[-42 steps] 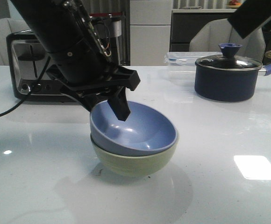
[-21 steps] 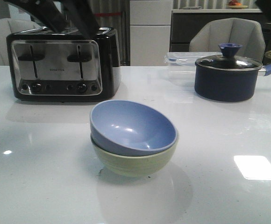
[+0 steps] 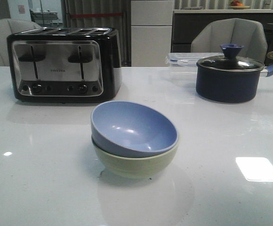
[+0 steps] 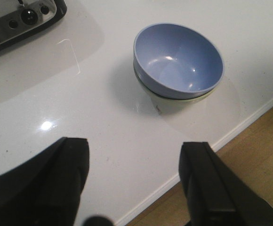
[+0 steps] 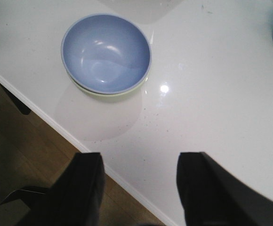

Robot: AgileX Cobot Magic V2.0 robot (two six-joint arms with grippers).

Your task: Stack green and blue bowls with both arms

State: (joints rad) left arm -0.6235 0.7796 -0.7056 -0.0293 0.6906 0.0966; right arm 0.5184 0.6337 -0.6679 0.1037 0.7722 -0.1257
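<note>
The blue bowl (image 3: pixel 134 127) sits nested, slightly tilted, inside the green bowl (image 3: pixel 136 162) near the middle of the white table. Both show in the left wrist view, blue bowl (image 4: pixel 178 59) over green bowl (image 4: pixel 174 102), and in the right wrist view, blue bowl (image 5: pixel 106 52) over green bowl (image 5: pixel 109 96). My left gripper (image 4: pixel 134 153) is open and empty, high above the table's front edge, well away from the bowls. My right gripper (image 5: pixel 139 162) is open and empty, also high over the front edge. Neither arm shows in the front view.
A black and steel toaster (image 3: pixel 61 63) stands at the back left. A dark navy pot with a glass lid (image 3: pixel 229 75) stands at the back right, a clear plastic box (image 3: pixel 181 60) behind it. The table's front edge (image 4: pixel 212 143) borders wooden floor.
My left arm has let go of the blue bowl, lifted up and left the front view. The right arm has also left it. The stacked bowls have stayed put.
</note>
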